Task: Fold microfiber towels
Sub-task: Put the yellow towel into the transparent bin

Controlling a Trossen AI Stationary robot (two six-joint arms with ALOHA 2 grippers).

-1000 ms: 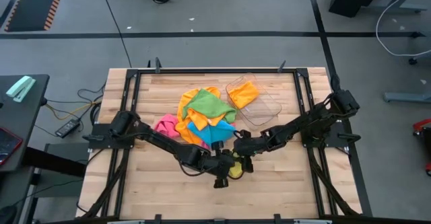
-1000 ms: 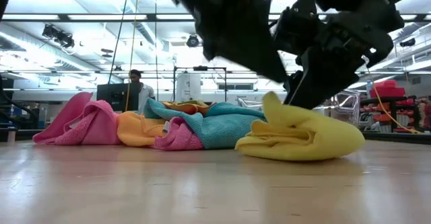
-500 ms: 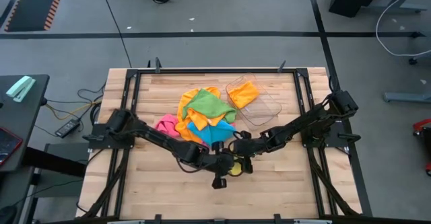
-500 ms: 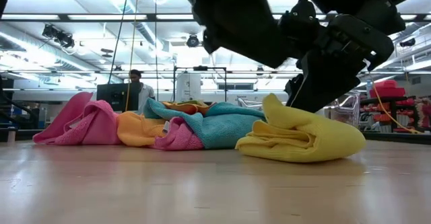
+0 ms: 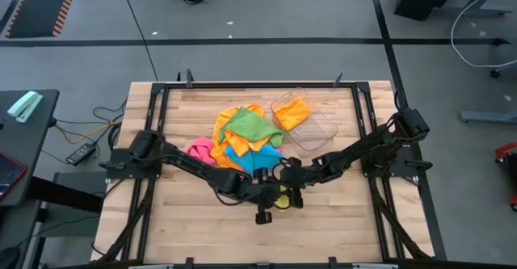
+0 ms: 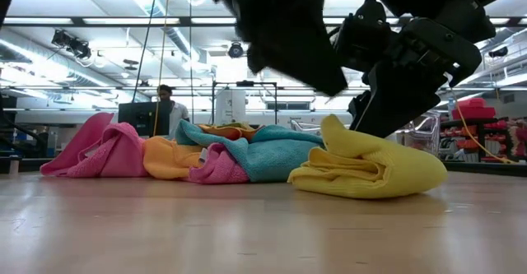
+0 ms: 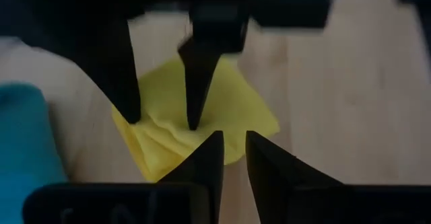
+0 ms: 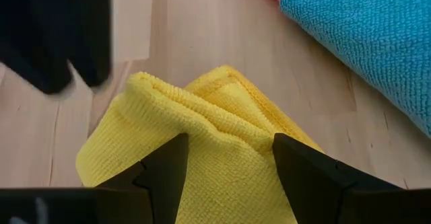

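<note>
High view, table: a wooden table (image 5: 186, 220) carries both dark arms, which meet near its front middle.
High view, yellow towel: the yellow towel (image 5: 282, 201) lies in front of the pile of towels (image 5: 242, 136), mostly hidden under the two grippers.
High view, pile: orange, green, blue and pink cloths lie in a heap behind the yellow towel; a clear plastic tray (image 5: 317, 132) stands just beside the heap and holds one orange cloth (image 5: 294, 111).
High view, grippers: the left gripper (image 5: 265, 207) and the right gripper (image 5: 284, 195) are both over the yellow towel.
Low view, yellow towel: it rests folded and bunched on the table, one corner standing up, just beside the blue towel (image 6: 276, 155) of the pile.
Low view, arms: the dark arms hang above the yellow towel; a person (image 6: 168, 103) stands far behind the pile.
Left wrist view, left gripper: the left gripper (image 7: 232, 158) has its fingers slightly apart with only a narrow gap, nothing between them, just above the yellow towel's edge.
Right wrist view, right gripper: the right gripper (image 8: 230, 158) has its fingers spread wide, straddling a raised fold of the yellow towel (image 8: 209, 143); they do not pinch it.
Right wrist view, neighbours: the blue towel (image 8: 363, 42) lies near the yellow towel.
</note>
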